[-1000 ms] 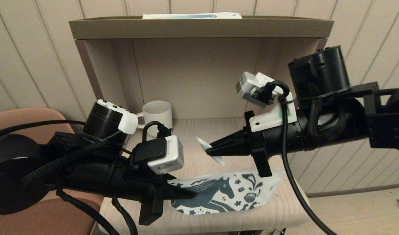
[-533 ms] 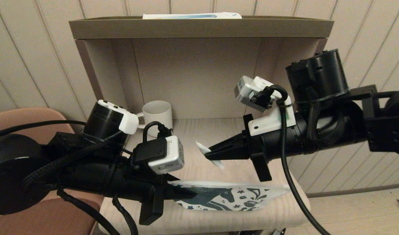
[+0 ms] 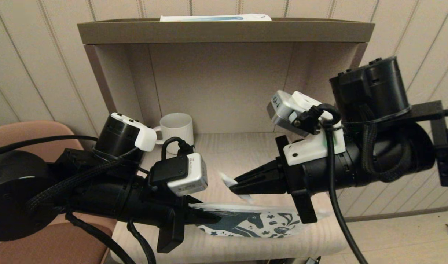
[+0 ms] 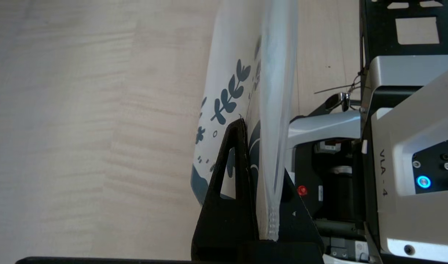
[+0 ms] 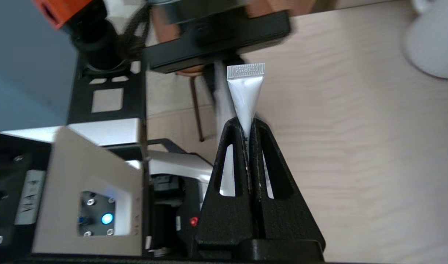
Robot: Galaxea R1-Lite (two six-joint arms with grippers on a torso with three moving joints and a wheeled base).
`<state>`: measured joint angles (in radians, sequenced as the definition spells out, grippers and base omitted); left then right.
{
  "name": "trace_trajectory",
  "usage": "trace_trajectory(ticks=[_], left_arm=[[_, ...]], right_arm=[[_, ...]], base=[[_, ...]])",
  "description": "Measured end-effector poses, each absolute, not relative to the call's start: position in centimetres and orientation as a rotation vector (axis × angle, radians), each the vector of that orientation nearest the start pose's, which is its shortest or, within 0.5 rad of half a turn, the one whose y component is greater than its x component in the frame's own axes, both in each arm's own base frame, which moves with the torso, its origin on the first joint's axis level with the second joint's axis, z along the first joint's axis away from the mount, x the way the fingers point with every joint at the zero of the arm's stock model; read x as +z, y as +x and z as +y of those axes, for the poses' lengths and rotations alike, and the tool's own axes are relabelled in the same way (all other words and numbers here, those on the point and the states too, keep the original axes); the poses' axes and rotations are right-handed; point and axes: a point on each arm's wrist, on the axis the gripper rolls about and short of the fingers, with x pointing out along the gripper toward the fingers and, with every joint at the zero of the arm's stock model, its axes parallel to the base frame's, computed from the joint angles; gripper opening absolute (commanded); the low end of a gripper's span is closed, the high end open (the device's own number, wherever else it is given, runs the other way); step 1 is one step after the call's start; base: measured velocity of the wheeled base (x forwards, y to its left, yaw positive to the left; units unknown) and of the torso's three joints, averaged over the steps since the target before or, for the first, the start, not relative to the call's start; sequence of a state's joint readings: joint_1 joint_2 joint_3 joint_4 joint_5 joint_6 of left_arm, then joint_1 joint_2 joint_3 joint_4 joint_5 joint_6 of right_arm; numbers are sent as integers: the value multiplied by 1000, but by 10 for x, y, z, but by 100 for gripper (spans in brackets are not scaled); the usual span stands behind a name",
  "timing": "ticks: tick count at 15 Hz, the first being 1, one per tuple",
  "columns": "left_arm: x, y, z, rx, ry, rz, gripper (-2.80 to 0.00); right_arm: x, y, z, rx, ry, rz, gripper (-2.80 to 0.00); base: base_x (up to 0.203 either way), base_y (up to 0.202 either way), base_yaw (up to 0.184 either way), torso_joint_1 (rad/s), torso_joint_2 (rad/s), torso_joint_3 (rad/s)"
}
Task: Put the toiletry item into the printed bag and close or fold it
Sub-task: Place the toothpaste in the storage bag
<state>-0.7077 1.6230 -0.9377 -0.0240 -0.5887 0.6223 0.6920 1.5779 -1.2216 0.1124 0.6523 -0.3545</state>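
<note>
The printed bag [image 3: 253,222] is a white pouch with a dark teal horse, lying low over the front of the pale wooden table [image 3: 216,154]. My left gripper [image 3: 213,219] is shut on its left end. In the left wrist view the bag [image 4: 227,73] runs away from the left gripper [image 4: 262,154], its upper edge standing up between the fingers. The toiletry item [image 3: 227,180], a tiny white tube, sits in my shut right gripper [image 3: 233,187], just above the bag's middle. In the right wrist view the tube's crimped end [image 5: 246,88] sticks out past the right gripper [image 5: 250,124].
A cream ribbed mug [image 3: 177,128] stands at the back left of the table, inside an open-fronted shelf unit [image 3: 224,31]. A long white-and-blue box [image 3: 215,17] lies on top of the unit. A brown chair [image 3: 26,132] stands at the left.
My right gripper has moved a little with the tube, closer to the bag. The bag, which showed its printed face more fully, now shows less of it. The left gripper has stayed put.
</note>
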Motion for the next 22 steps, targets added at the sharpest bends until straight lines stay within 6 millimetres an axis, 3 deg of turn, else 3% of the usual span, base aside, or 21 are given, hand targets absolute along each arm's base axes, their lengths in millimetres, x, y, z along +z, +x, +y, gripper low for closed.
trace_trajectory(ticks=[22], left_arm=[[192, 201, -188, -1425, 548, 279, -280]], right_arm=[[252, 209, 188, 1384, -319, 308, -280]], base=[[0, 0, 0, 0, 0, 0]])
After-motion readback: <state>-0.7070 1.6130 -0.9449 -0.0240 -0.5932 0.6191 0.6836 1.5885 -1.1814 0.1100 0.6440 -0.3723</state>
